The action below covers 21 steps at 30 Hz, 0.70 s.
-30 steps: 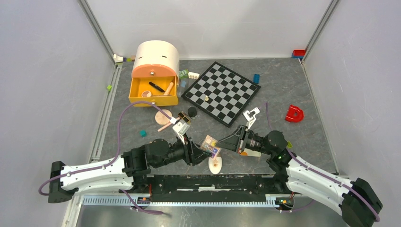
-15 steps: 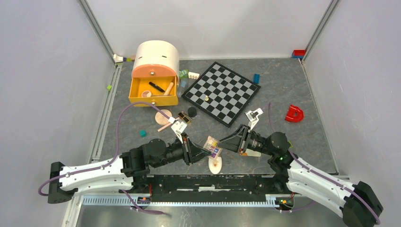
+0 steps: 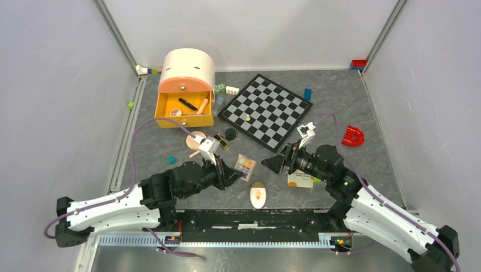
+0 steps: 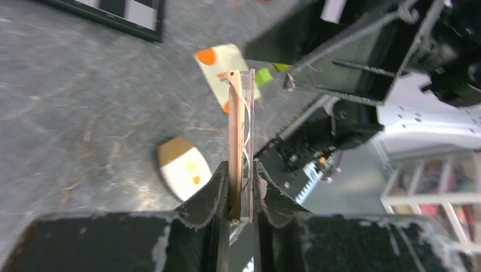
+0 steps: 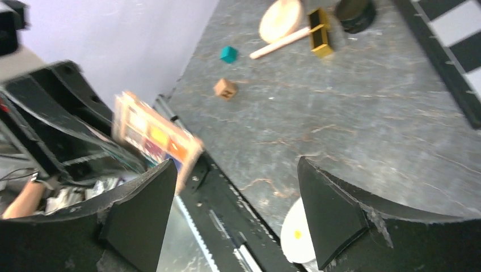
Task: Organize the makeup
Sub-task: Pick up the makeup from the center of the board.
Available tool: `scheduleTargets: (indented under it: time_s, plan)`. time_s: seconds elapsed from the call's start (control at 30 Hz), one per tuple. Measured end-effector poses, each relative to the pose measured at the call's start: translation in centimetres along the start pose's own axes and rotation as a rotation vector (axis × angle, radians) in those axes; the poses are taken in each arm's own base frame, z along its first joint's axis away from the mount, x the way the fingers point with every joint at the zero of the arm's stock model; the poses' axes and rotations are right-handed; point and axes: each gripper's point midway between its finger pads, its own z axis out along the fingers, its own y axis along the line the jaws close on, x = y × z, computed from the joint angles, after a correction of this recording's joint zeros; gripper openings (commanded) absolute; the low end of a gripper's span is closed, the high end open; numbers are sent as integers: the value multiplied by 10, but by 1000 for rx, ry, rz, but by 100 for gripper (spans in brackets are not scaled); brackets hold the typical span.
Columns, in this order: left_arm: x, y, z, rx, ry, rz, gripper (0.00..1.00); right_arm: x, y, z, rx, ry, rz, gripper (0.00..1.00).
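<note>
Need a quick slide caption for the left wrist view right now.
Left fingers clamp the eyeshadow palette edge-on over the table, with the cream oval and white-orange sachet lying beyond.

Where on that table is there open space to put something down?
The table is bare between the chessboard and the red piece. It is crowded by the round compact below the yellow drawer, and near the cream oval.

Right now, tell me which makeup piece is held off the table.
The multicolour eyeshadow palette, clamped edge-on in the left gripper; the cream oval, sachet and round compact all lie on the table.
</note>
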Motion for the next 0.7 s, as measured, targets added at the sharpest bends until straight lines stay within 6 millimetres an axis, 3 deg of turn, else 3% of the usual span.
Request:
scheduleTargets:
  time_s: [0.13,0.3,0.47,0.57,0.7]
  plan:
    - [-31,26,-7,-163,-54,4,2,2,-23,-8,122,1,-40,85]
    - [-106,67,-24,-400,-195,-20,2,13,-45,-15,223,38,-53,85]
    - [-170,96,-37,-562,-294,-34,2,16,-52,-22,260,41,-54,85]
    - [-192,117,-33,-630,-294,-44,2,18,-56,-28,281,46,-53,85]
    - [-201,151,-24,-709,-244,-50,2,19,-59,-34,302,44,-54,85]
